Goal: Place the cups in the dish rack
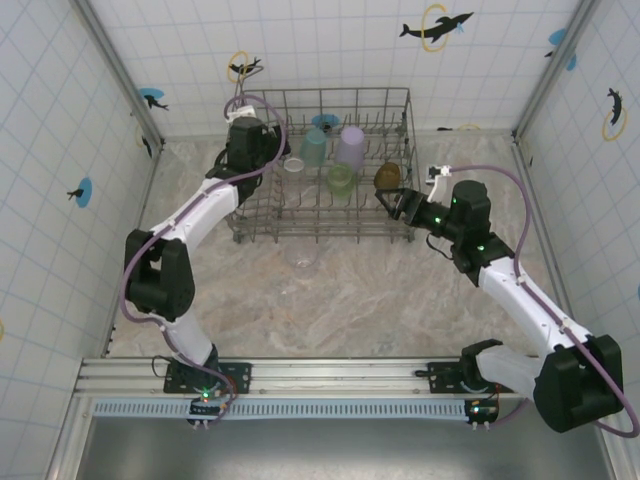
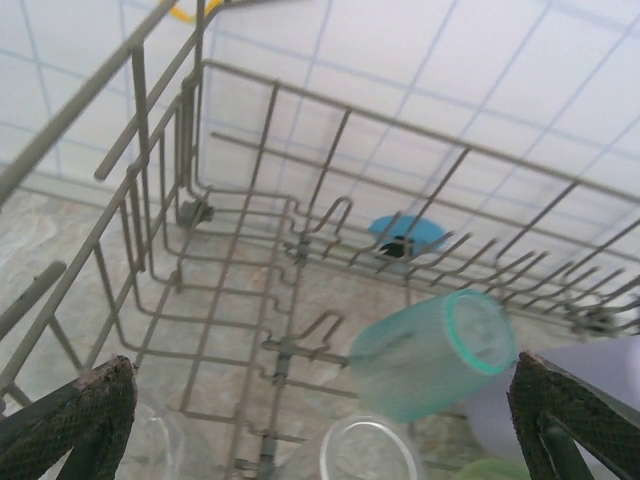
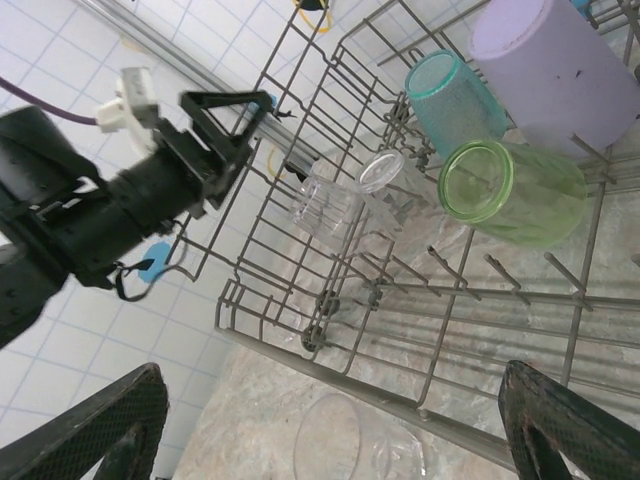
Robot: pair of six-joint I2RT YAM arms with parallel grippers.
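The grey wire dish rack [image 1: 403, 130] stands at the back of the table. Inside it are a teal cup [image 1: 314, 147], a lavender cup [image 1: 350, 146], a light green cup [image 1: 341, 179], an amber-brown cup [image 1: 387, 176] and a clear cup [image 1: 293, 166]. Another clear cup [image 1: 303, 252] lies on the table in front of the rack. My left gripper [image 1: 272, 150] is open over the rack's left side, above the teal cup [image 2: 430, 355] and a clear cup [image 2: 368, 455]. My right gripper [image 1: 390, 203] is open and empty at the rack's right end, with the loose clear cup [image 3: 360, 445] between its fingers' lines but apart.
Tiled walls close in the table at the back and both sides. My right gripper hangs over the rack's right end, beside the amber-brown cup. My left arm's gripper [image 3: 215, 125] reaches over the rack's left side. Bare marbled tabletop [image 1: 340, 300] spreads in front of the rack.
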